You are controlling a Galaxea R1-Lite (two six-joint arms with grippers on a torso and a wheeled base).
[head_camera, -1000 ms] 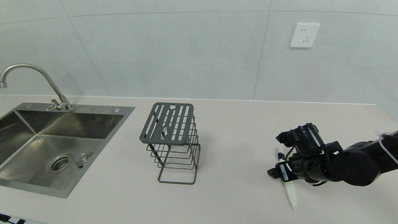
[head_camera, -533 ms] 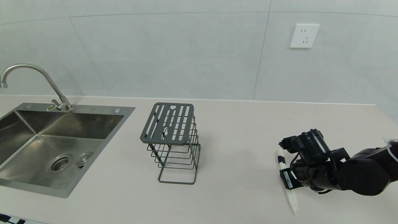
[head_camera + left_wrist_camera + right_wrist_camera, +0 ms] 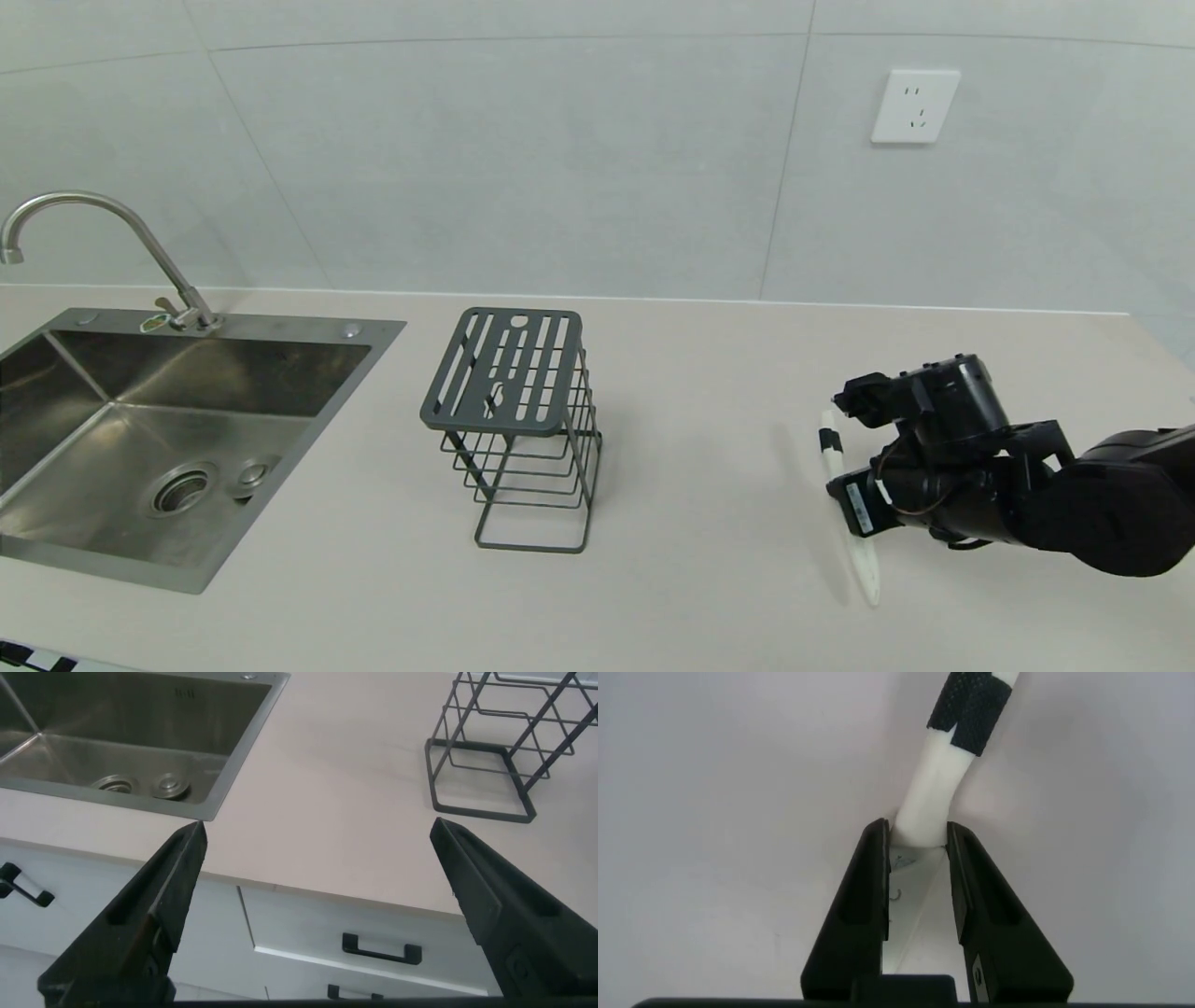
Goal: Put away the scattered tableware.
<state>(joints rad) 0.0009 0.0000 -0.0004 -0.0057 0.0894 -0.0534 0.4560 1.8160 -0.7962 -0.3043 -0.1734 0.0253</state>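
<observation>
A white knife (image 3: 857,551) with a black band on its handle hangs just above the counter at the right, its blade toward the front edge. My right gripper (image 3: 848,504) is shut on it near where handle meets blade. In the right wrist view the two black fingers (image 3: 873,905) clamp the white knife (image 3: 929,803), and the black band (image 3: 971,709) lies beyond them. A dark grey wire rack (image 3: 509,411) with a slotted top stands at the counter's middle, well left of the knife. My left gripper (image 3: 316,831) is open and empty by the counter's front edge, facing the rack (image 3: 495,756).
A steel sink (image 3: 56,551) with a curved faucet (image 3: 93,224) fills the counter's left end, also seen in the left wrist view as the sink (image 3: 234,742). A wall socket (image 3: 915,105) sits above the right side. Bare counter lies between rack and knife. Drawers with a black handle (image 3: 381,949) are below.
My right gripper dipped slightly, then rose and shifted a little left with the knife, which now casts a shadow on the counter. The rack has not moved.
</observation>
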